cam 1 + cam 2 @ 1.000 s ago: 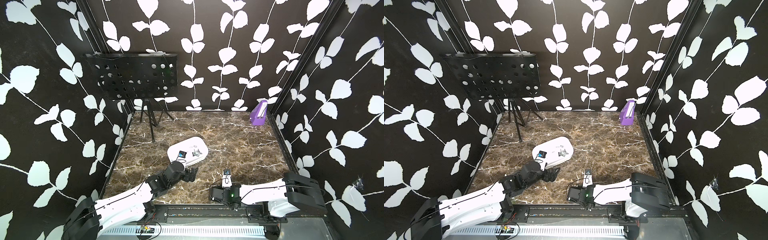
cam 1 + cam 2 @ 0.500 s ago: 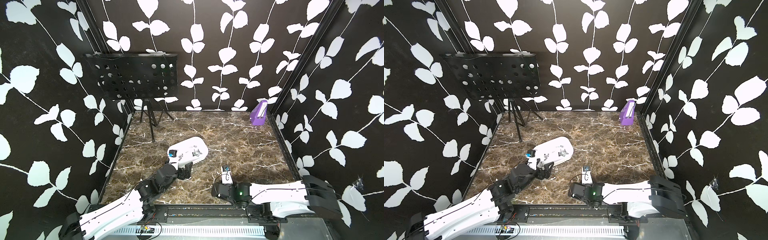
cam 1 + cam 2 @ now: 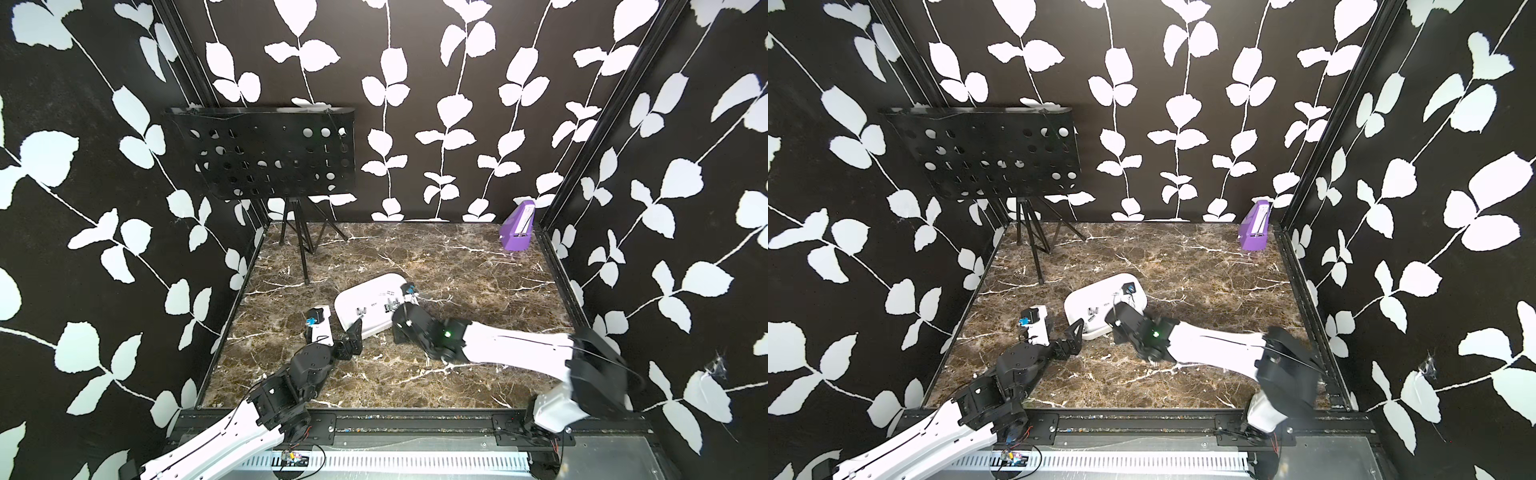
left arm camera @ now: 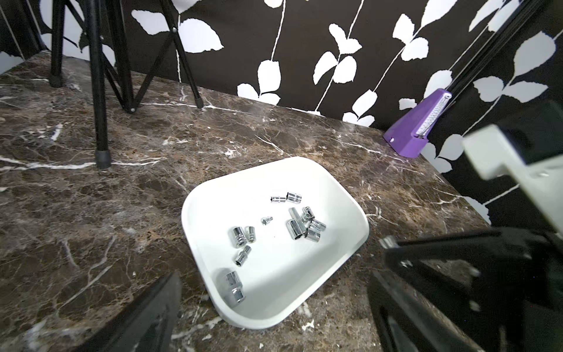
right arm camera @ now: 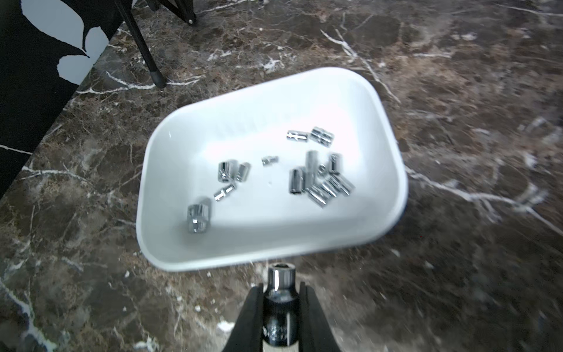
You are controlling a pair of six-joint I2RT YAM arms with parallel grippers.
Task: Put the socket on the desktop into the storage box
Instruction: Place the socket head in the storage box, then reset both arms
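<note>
The brown marble desktop [image 3: 465, 266] fills the floor of the leaf-patterned cell. At its far left stands a black perforated music stand [image 3: 266, 153] on a tripod. A small purple upright box [image 3: 517, 232] sits in the far right corner.

The white storage box [image 3: 365, 299] lies near the middle of the desktop, slightly left of centre and turned at an angle. About a dozen chrome sockets [image 4: 297, 228] lie loose on its floor. Most are bunched toward its right side and a few sit toward its near left corner.

The right arm reaches in from the near right. The right gripper [image 5: 280, 289] is clamped on one more upright socket [image 5: 281, 275], held between its two black fingers with the open hex end showing. That socket sits at the box's near right edge, just short of the rim in the right wrist view, so it is not yet inside. How high it is above the desktop cannot be told.

The left gripper [image 4: 274, 280] waits at the box's near left edge with its fingers spread wide and nothing between them.
</note>
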